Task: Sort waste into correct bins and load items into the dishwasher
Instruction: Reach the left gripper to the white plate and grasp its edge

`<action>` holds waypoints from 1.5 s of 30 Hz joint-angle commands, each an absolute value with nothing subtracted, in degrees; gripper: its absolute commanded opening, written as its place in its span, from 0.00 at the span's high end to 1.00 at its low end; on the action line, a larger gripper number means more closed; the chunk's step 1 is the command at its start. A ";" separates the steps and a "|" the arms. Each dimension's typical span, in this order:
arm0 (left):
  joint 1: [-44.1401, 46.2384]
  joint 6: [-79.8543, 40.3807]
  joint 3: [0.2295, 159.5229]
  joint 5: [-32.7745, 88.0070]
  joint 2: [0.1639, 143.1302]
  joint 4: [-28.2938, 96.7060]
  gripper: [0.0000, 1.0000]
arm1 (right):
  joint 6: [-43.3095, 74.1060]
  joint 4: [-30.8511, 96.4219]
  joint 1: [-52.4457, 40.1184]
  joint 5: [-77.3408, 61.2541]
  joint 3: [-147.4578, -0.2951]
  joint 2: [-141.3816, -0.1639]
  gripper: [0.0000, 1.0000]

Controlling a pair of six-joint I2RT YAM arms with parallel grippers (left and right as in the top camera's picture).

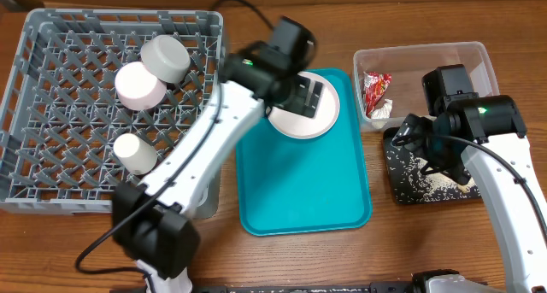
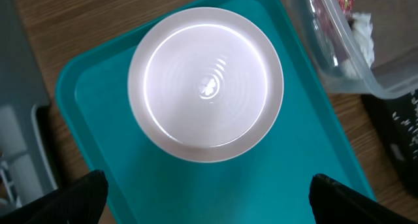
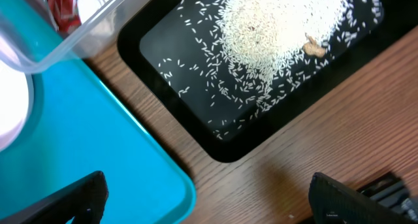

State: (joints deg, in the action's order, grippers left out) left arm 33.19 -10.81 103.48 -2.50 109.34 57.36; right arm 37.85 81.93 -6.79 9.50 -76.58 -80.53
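Three dishes lie in the grey rack at the left side of the worktop: a grey-green bowl close against a pinkish bowl, and a little apart from them a small white cup. One dish is outside the rack: the white plate lies flat on the far end of the teal tray, which sits just beside the rack. The left claw hangs above this plate with its fingers standing wide apart, and it holds nothing. To the right of the teal tray, the clear tub holds the crumpled red wrapper with a bit of white paper at its near end. Just in front of the tub is the black tray. In it the rice makes one heap with many loose grains around, and a small brownish crumb lies on the heap. The right claw hovers over the near edge of the black tray and the bare wood beside it, its jaws also wide apart and empty.
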 commanded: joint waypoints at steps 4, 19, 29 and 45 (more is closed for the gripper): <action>36.42 0.71 103.26 -6.55 118.76 54.61 0.00 | 46.35 81.54 -6.61 10.68 -77.32 -80.09 0.00; 37.80 4.78 103.26 -2.98 131.90 54.17 0.12 | 46.30 81.54 -6.61 10.68 -77.32 -80.09 0.00; 37.91 3.73 103.26 -2.72 132.64 61.06 0.74 | 46.30 81.34 -6.61 10.68 -77.32 -80.09 0.00; 37.91 -0.54 103.35 -2.70 128.44 67.79 0.96 | 46.28 81.12 -6.61 10.98 -77.32 -80.09 0.00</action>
State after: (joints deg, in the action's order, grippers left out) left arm 38.28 2.83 104.22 -3.90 130.74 66.74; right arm 45.43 81.47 -6.79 9.89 -76.58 -80.53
